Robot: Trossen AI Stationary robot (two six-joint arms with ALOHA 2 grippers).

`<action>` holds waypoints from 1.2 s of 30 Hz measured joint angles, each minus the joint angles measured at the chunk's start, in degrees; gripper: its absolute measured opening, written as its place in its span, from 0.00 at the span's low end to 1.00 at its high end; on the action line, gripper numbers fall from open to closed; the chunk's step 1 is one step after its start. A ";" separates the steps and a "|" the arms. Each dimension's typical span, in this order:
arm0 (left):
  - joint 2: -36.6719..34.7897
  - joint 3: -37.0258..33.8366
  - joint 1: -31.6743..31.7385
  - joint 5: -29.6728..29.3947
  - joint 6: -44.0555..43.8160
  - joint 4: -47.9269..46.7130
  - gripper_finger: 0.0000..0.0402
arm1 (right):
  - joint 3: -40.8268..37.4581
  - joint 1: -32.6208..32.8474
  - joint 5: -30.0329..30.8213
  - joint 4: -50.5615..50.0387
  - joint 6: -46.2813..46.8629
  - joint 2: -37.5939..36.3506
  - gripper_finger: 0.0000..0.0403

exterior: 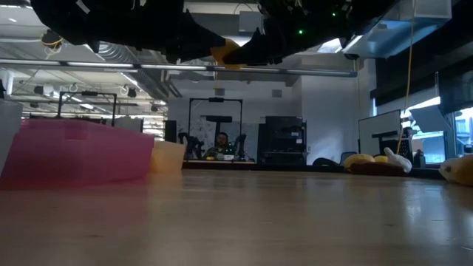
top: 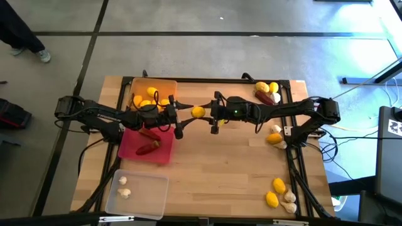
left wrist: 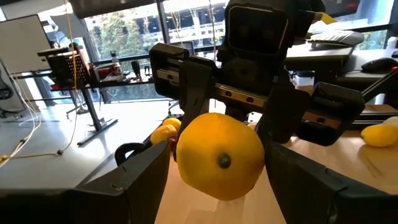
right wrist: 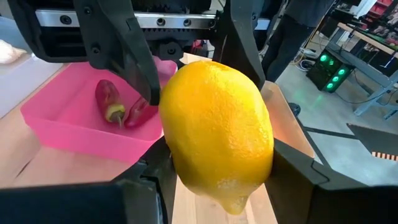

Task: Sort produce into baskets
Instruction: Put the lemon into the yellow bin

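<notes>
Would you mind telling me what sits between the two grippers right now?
A lemon, raised above the table between the left gripper and right gripper; the high view shows it.

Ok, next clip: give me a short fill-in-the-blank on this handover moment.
1. The lemon hangs between the two pincers, above the ____.
2. The pink basket holds dark red ____.
3. The clear basket holds white ____ bulbs.
4. The right pincer is shut on the ____.

Missing words: table; peppers; garlic; lemon

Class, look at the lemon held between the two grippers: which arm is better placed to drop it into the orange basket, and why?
Left, probably. The left gripper sits beside the orange basket; the right gripper, holding the lemon, would reach farther.
</notes>
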 joint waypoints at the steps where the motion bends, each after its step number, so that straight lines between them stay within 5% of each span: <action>1: 0.00 0.00 0.00 0.00 -0.01 0.00 0.64 | 0.00 0.00 0.00 0.02 0.00 0.00 0.44; 22: -0.03 0.36 0.02 4.98 -2.82 -0.38 0.64 | -0.07 0.02 -4.50 2.89 0.01 0.57 0.44; 36: -0.07 0.59 0.76 5.29 -3.17 -1.66 0.48 | -0.09 -0.07 -4.03 4.34 0.68 1.20 0.45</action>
